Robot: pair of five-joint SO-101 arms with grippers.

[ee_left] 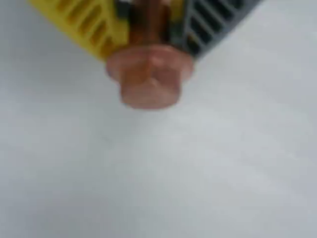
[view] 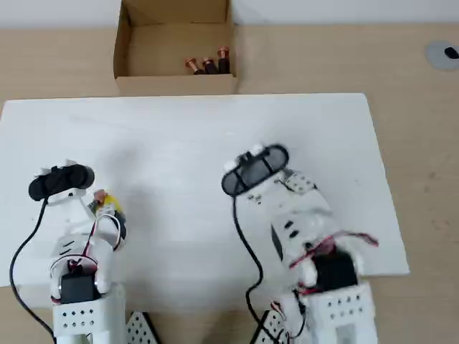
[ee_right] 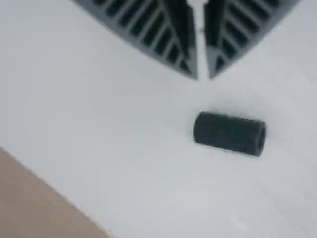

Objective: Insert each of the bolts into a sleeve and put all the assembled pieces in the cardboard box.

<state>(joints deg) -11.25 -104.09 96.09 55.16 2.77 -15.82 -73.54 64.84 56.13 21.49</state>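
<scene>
Trouble is waiting mainly at the joining step, in my judgement. Left gripper (ee_left: 148,29) is pinching the copper bolt (ee_left: 149,79) by its shank between a yellow finger (ee_left: 84,20) and a dark one. The flanged head is sticking out past the tips, above the white board (ee_left: 158,188). Right gripper (ee_right: 200,64) is hanging over the board with its fingers nearly together, only a thin slit between them, and it is holding nothing. The black sleeve (ee_right: 229,133) is lying on its side on the board, near those tips and not touching them.

Since the sleeve is round, it is likely going to roll if a finger is touching it on one side first. If the right gripper is descending without opening wider, it is probably pushing the sleeve away instead of taking it. The table (ee_right: 25,208) is showing past the board edge not far off, so a rolling sleeve is risking to drop off the board.

The bolt is showing its head outward, while the end that must enter is hiding between the fingers. Joining may be needing a new grip, and a loosened bolt could be tilting or slipping out. The box (view: 176,84), with three pieces (view: 208,64) inside, is standing well apart from both arms.
</scene>
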